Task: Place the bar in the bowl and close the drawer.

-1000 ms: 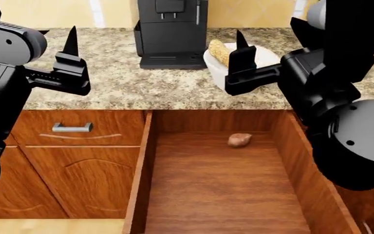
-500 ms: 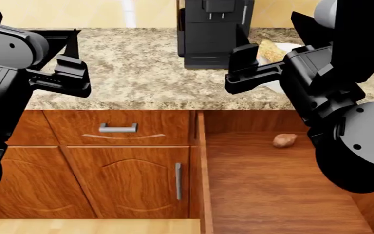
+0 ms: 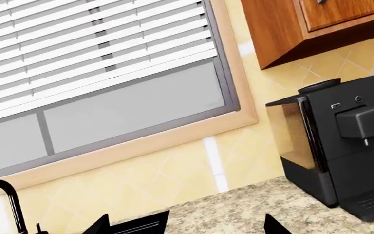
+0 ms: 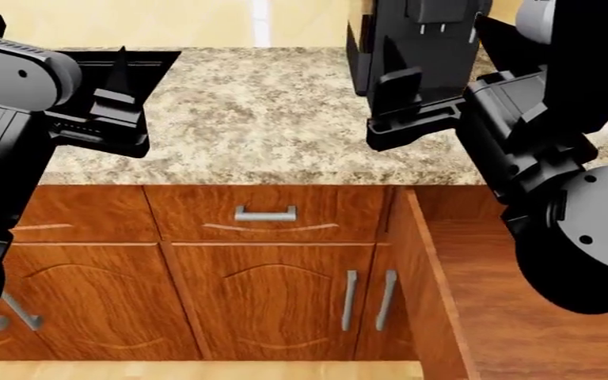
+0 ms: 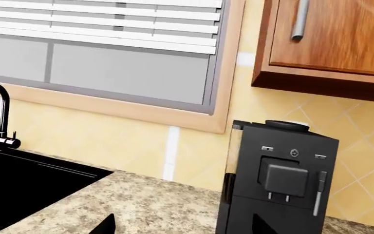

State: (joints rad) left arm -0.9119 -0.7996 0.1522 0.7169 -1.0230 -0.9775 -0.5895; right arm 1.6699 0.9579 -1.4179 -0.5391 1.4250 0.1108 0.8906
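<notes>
Black pincers (image 4: 114, 79) (image 4: 394, 99) level over granite counter (image 4: 272, 119)

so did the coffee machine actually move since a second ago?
No. It slid right in the head view, but so did the countertop under the coffee machine; the camera panned left.

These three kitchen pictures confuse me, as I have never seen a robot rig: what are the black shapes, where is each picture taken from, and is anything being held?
It is a computer-simulated robot with two black arms. The head view looks down from its head: the left gripper and right gripper hover above a speckled stone counter, and both show nothing held. On the counter stands a black coffee machine, with a dark sink behind the left arm. Below are wooden cabinets, and at the right an open drawer. The other two pictures come from cameras by each gripper; both face the window and coffee machine, with only finger tips showing. No bowl or bar is clearly visible.
</notes>
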